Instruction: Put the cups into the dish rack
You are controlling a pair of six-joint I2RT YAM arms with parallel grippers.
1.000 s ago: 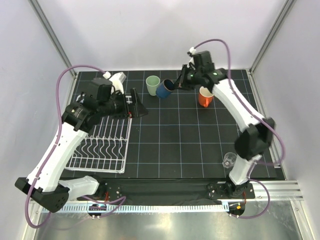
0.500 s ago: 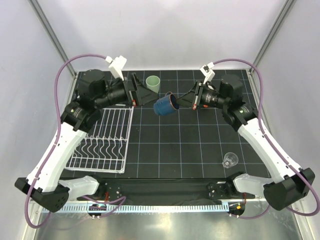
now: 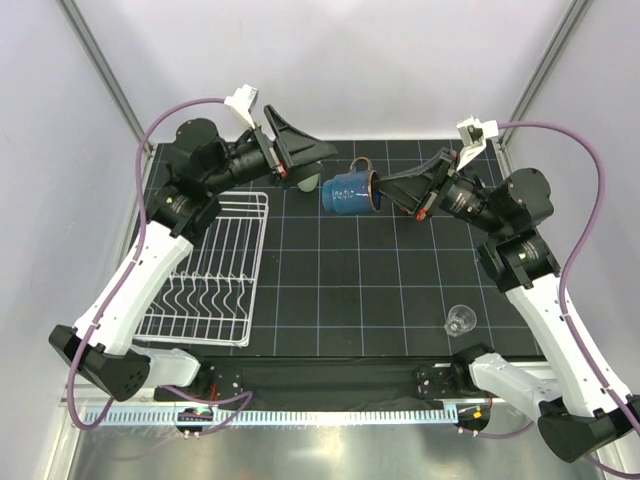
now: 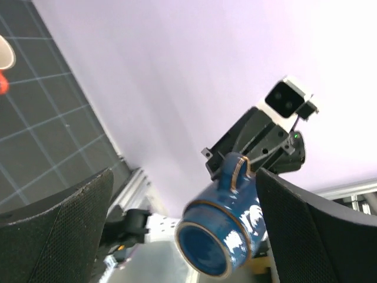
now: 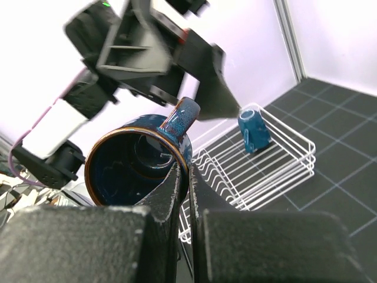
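Two arms meet aloft: right gripper point(image 3: 388, 190) clamped on rim of blue mug point(image 3: 348, 192), tilted sideways in mid-air; left gripper point(image 3: 303, 158) jaws apart, facing it, dish rack point(image 3: 205, 290) below-left.

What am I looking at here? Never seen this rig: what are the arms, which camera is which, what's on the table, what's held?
Two robot arms are bolted at the near edge of a table, each ending in a two-finger gripper. The wide picture looks down from above and behind them. The other two come from cameras on the left and right wrists.

The right gripper pinches the rim of a blue mug and holds it on its side in the air. The left gripper is open and empty, and it points toward that mug.

On the black mat there is a white wire dish rack at the left and a small clear glass at the near right. The right wrist view shows a smaller dark blue mug lying in the rack. A pale green cup is mostly hidden behind the left gripper.
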